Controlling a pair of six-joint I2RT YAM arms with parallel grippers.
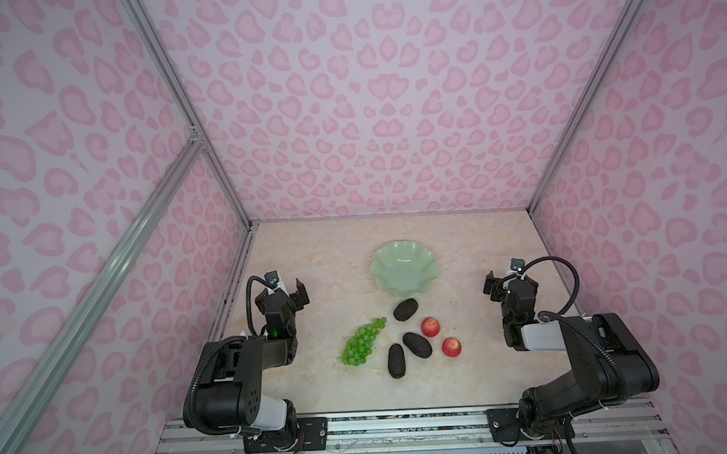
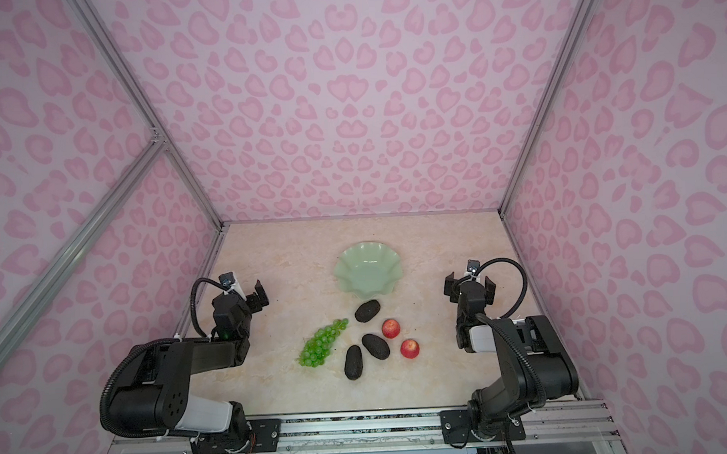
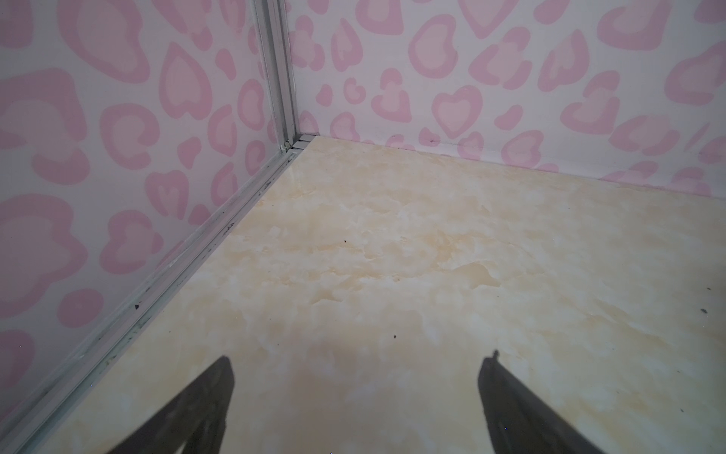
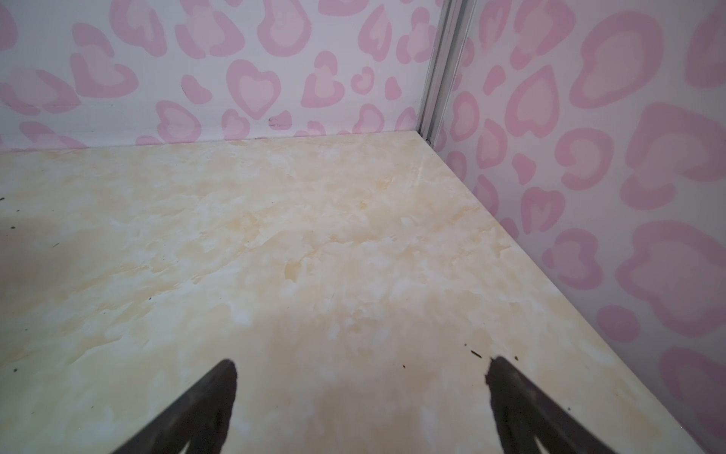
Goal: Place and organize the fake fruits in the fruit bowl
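Observation:
The pale green fruit bowl point(image 1: 404, 269) point(image 2: 367, 269) stands empty at mid-table in both top views. Nearer the front lie three dark avocados point(image 1: 406, 309) point(image 1: 417, 345) point(image 1: 396, 361), two red apples point(image 1: 430, 326) point(image 1: 451, 347) and a bunch of green grapes point(image 1: 362, 342) point(image 2: 322, 343), all on the marbled tabletop. My left gripper point(image 1: 290, 286) point(image 3: 357, 365) hovers open at the left, apart from the grapes. At the right, my right gripper point(image 1: 508, 282) point(image 4: 361, 367) is open too, clear of the apples. Both wrist views show only bare tabletop between the fingers.
Pink heart-patterned walls point(image 1: 391, 110) close in the table on three sides, with aluminium posts point(image 3: 281, 78) point(image 4: 444, 70) in the back corners. A metal rail point(image 1: 402, 426) carrying both arm bases runs along the front edge.

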